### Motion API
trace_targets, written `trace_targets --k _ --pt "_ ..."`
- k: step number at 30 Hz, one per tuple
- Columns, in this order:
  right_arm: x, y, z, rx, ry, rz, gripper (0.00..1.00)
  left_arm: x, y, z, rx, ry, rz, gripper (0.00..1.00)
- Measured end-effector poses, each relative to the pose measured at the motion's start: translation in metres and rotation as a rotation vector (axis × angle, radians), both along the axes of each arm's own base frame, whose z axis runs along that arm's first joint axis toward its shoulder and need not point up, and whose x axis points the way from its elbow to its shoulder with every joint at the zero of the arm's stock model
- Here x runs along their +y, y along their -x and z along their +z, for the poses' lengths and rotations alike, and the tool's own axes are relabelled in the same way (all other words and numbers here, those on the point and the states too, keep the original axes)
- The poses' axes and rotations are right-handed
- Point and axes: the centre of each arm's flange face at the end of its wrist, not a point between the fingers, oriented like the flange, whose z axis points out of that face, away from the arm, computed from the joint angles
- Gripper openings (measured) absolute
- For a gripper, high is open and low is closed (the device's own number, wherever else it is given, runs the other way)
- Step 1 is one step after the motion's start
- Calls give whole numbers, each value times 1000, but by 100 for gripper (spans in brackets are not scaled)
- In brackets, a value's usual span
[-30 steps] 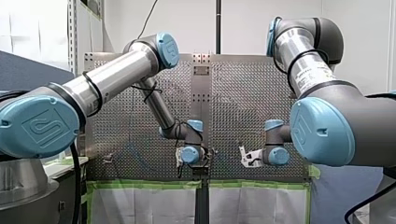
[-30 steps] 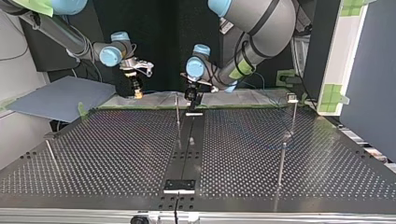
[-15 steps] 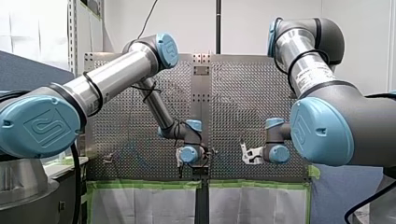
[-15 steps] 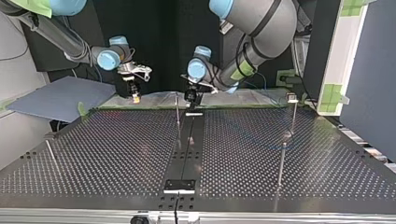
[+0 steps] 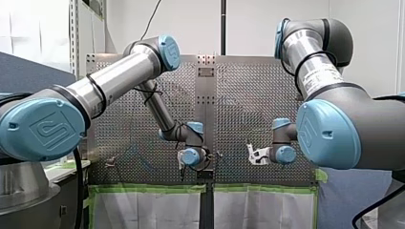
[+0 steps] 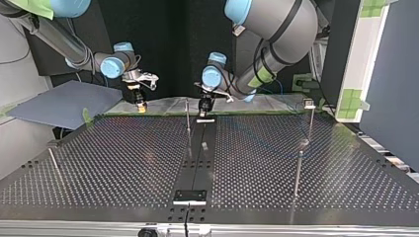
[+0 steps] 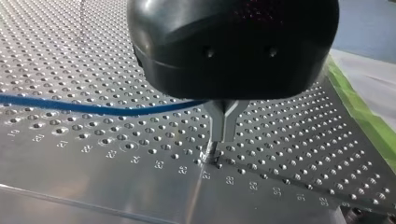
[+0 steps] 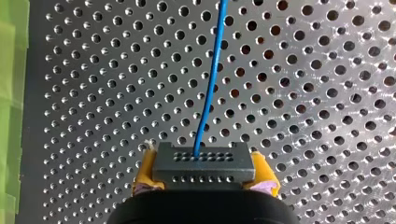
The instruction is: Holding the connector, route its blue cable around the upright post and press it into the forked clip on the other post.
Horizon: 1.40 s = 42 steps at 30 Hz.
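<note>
Perforated metal bench point(image 6: 113, 158); printed numbers along hole rows in left wrist view. Black centre strip point(image 6: 196, 163) runs across bench. Green tape point(image 5: 143, 188) lines bench edge, white sheets point(image 5: 148, 210) just past it. Grey-blue board point(image 6: 59, 101) beside bench, at top view's left.

Robotics lab, bench test cell. A metal perforated table point(image 6: 123, 158) with engraved hole numbers point(image 7: 206, 175) carries thin upright posts point(image 6: 298, 173), and green tape point(image 5: 148, 189) marks its edge. My left arm point(image 5: 114, 81) and my right arm point(image 5: 315, 71), silver industrial arms with blue joint caps, flank it, with a bare white wall point(image 5: 258, 24), a black cable point(image 5: 152, 19) and a blue-grey board point(image 6: 59, 103) around.
</note>
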Motion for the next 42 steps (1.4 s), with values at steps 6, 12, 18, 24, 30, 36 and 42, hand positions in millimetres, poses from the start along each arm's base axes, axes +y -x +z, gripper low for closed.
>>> trace_targets --k 6,12,18,24,30,36,42 --pt "-1 0 1 0 2 1 0 1 0 0 2 -3 1 0" --pt "-1 -1 1 1 2 6 0 1 0 0 3 -12 -1 25" --pt "0 -1 1 -1 1 13 0 -2 5 -2 9 -38 -9 100" --pt "0 -2 1 1 0 16 0 -2 12 -4 31 -90 -1 100" --pt "1 -3 0 3 -1 19 0 -9 23 -6 62 -145 -50 100" --pt "2 -4 0 6 -5 21 0 -17 35 5 83 -164 -87 100" --pt "4 -6 -1 9 -10 24 0 -21 48 18 86 -182 -106 100"
